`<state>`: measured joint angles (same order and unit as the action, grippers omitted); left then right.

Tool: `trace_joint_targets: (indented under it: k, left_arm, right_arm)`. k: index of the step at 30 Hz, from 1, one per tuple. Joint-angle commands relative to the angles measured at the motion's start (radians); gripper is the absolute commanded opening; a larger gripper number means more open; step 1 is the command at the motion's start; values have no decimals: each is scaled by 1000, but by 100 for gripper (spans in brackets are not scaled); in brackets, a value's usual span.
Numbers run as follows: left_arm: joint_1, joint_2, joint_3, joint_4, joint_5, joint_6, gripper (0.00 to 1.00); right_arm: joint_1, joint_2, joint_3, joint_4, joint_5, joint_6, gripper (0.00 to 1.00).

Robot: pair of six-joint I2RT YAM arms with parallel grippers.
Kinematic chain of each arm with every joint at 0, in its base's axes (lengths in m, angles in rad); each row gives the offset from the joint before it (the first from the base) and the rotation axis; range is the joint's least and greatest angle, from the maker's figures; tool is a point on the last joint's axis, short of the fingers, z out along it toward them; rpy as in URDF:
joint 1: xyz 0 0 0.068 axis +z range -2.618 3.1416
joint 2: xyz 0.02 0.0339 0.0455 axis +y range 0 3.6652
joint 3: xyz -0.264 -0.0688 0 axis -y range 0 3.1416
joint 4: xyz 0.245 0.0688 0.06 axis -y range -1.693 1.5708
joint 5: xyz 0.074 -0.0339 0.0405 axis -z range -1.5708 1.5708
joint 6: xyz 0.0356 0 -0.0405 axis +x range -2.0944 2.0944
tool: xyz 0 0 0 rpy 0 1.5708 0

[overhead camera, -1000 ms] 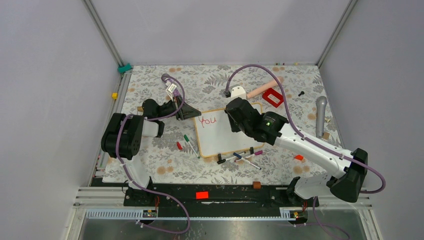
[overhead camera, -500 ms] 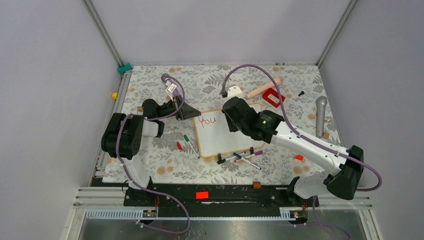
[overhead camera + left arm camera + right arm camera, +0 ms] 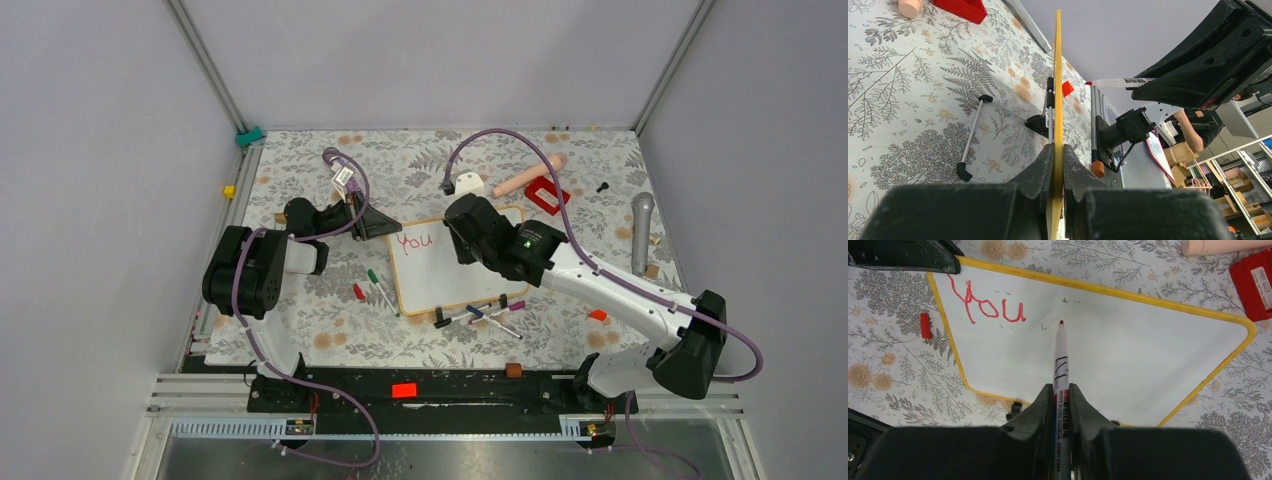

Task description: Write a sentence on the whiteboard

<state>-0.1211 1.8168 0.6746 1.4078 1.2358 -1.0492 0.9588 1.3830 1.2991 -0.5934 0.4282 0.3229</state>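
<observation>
Two pinches: left gripper (image 3: 1058, 150) on whiteboard (image 3: 1058, 75) edge, right gripper (image 3: 1061, 392) on marker (image 3: 1060, 355), tip beside sentence (image 3: 985, 305).

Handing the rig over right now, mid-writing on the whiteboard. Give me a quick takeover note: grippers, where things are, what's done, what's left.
Left gripper: shut on the yellowish frame edge of the white rectangular whiteboard, bracing it.
Right gripper: shut on the white red-tipped whiteboard marker. Its tip is poised just right of the last letter, apparently lifted off the surface.
Done: red handwritten "You", in the board corner beside the left gripper.
Left: the rest of the sentence. Most of the board is blank.
</observation>
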Motion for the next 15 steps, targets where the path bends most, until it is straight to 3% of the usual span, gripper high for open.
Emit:
trace_joint_targets:
  k: [1, 15]
  left_arm:
    - [6, -10, 3, 65, 36, 19, 2]
    - [10, -5, 7, 65, 38, 20, 2]
  right_arm:
    - [-9, 7, 45, -4, 19, 12, 0]
    - [-8, 73, 74, -3, 16, 21, 0]
